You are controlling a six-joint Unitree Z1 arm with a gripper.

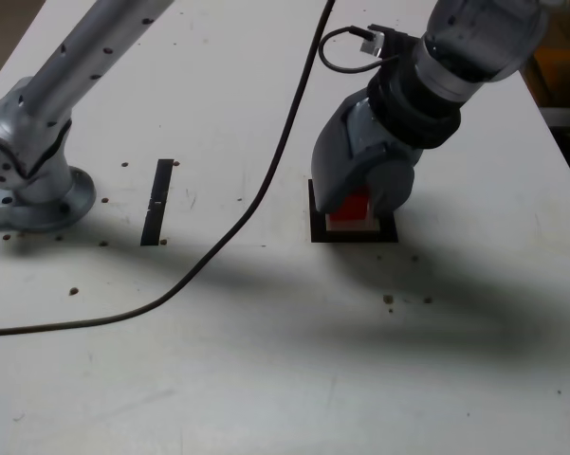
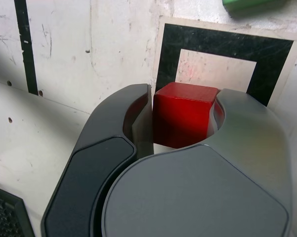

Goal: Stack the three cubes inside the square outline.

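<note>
Looking from the exterior view, one gripper (image 1: 360, 204) points down over the single square outline (image 1: 316, 227) on the white table (image 1: 266, 360), its jaws clamped on one red cube (image 1: 353, 205) above the outline's white centre; one straight black tape strip (image 1: 157, 201) lies well apart toward the exterior view's left. The wrist view shows that one red cube (image 2: 184, 121) pinched between the two fingers (image 2: 141, 126), the square outline (image 2: 222, 47) behind it, and one green cube (image 2: 249, 4) just beyond the outline at the frame edge.
</note>
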